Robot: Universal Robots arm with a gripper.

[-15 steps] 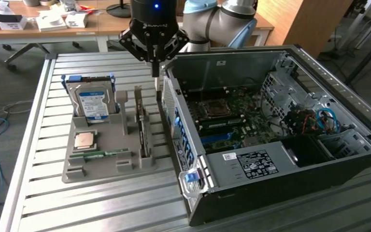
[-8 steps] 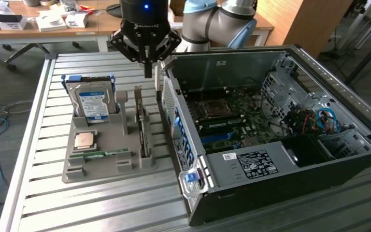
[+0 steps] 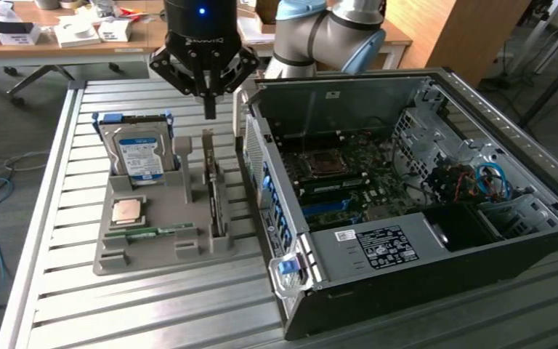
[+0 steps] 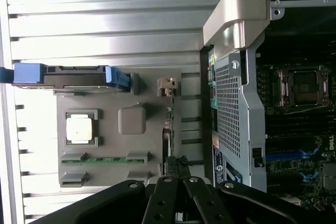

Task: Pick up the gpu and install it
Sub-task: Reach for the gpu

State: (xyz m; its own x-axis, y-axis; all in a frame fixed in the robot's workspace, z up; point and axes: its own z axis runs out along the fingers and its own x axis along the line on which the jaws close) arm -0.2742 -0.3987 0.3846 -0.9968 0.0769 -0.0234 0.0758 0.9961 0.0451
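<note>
1. Slatted metal worktop [image 3: 163, 305] carries two items: a grey holder tray [image 3: 153, 251] on the exterior view's left, and an open computer case [image 3: 376, 291] just beside it on the exterior view's right.
2. Locate the gpu [image 3: 216, 193]. It stands on edge in a slot along the tray's right side, the side nearest the case. Because it is seated in the tray, the pick-up is not yet done.
3. Note the other parts in the tray. The hard drive [image 3: 142, 149] stands upright at the far left. The processor [image 3: 128, 211] lies flat towards the middle, and the memory stick [image 3: 153, 233] stands on edge on the near side. None of these belongs to the task.
4. Check the gripper [image 3: 208, 116]. Its jaws are closed together and hold nothing. It hangs above the far end of the gpu, apart from the card. In the wrist view, its tip lines up over one end of the card's thin top edge.
5. Inspect the case. Its side is off and the motherboard [image 3: 357, 163] is exposed. As far as you can see, no card stands in the expansion slots, so installation is not yet done.
6. Judge progress as early. The gripper is positioned over the gpu, but grasp, lift, transfer and seating all remain.
</note>
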